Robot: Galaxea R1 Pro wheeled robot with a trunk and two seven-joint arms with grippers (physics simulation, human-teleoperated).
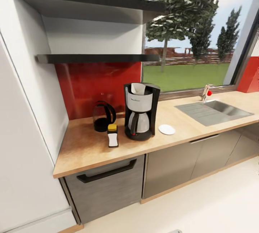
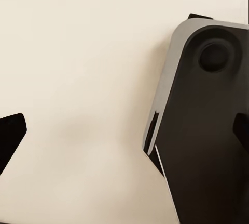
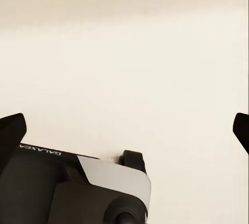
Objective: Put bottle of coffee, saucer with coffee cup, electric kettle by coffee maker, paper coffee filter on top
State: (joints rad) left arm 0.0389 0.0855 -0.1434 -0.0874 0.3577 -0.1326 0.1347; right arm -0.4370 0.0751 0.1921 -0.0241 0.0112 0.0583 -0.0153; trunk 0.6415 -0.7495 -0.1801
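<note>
One coffee maker stands on the kitchen countertop, one paper coffee filter in its top. Around it: one electric kettle just left, one bottle of coffee at its front-left, one saucer just right, and two black shelves above, both bare. Left gripper and right gripper both hang spread wide over pale floor, pinching nothing.

Obstacles on the table cluster at the back-left: electric kettle, bottle of coffee and coffee maker stand close together — narrow gaps only. The saucer lies flat just beside the coffee maker. Between saucer and sink the surface is bare — open access from the front edge. The lower kitchen shelf overhangs the kettle, limiting overhead approach there.
</note>
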